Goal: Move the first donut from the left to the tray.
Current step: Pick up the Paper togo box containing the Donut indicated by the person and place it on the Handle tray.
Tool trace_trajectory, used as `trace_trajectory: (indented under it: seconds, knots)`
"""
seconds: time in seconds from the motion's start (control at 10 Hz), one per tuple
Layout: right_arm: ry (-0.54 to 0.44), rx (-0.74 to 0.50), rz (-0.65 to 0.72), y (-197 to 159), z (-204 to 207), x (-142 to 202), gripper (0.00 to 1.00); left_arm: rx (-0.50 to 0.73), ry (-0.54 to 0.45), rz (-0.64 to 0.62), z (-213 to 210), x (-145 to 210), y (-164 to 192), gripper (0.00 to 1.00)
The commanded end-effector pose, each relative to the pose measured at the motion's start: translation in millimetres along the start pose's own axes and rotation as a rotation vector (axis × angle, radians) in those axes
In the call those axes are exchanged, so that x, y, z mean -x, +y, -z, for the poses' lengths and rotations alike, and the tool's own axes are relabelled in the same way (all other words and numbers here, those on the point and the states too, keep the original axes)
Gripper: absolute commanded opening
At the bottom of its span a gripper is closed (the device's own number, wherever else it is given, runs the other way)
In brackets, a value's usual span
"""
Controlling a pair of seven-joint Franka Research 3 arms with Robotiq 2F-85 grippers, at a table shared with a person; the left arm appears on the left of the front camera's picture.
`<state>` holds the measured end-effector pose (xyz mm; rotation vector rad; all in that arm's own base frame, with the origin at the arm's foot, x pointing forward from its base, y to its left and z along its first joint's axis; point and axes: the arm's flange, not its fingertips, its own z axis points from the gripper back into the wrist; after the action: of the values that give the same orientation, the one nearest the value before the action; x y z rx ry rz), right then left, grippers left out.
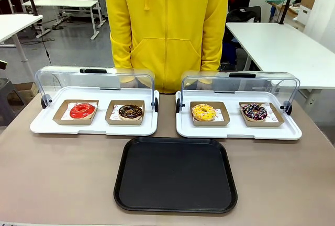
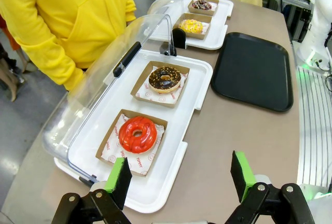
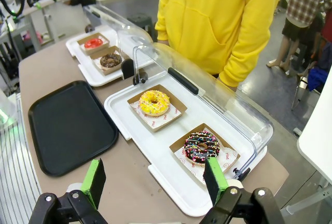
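The red-glazed first donut from the left (image 1: pixel 82 111) (image 2: pixel 137 134) (image 3: pixel 94 43) lies in a small brown cardboard tray on the left white tray (image 1: pixel 47 125), whose clear lid is raised. The black tray (image 1: pixel 175 174) (image 2: pixel 253 70) (image 3: pixel 67 125) lies bare at the table's near middle. My left gripper (image 2: pixel 181 180) is open, held high and well back from the white tray, short of the red donut. My right gripper (image 3: pixel 155 182) is open too, held high and well back from the right white tray and the sprinkled donut (image 3: pixel 202 146).
A chocolate donut (image 1: pixel 130 111) sits beside the red one. The right white tray (image 1: pixel 238 131), lid raised, holds a yellow donut (image 1: pixel 203 112) and a sprinkled chocolate one (image 1: pixel 254 112). A person in a yellow hoodie (image 1: pixel 167 27) stands at the far edge.
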<state>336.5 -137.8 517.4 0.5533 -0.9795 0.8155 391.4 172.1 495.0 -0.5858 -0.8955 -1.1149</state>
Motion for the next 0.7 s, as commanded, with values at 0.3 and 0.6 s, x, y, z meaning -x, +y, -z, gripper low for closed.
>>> trace_trajectory:
  seconds: [0.3,0.6]
  knots:
    - [-0.026,0.001,-0.023,-2.6,1.2,-1.9,1.00,0.001,-0.006,0.012,-1.0,-1.0,-0.8,1.00]
    - [-0.026,0.001,-0.023,-2.6,1.2,-1.9,1.00,0.001,-0.006,0.012,-1.0,-1.0,-0.8,1.00]
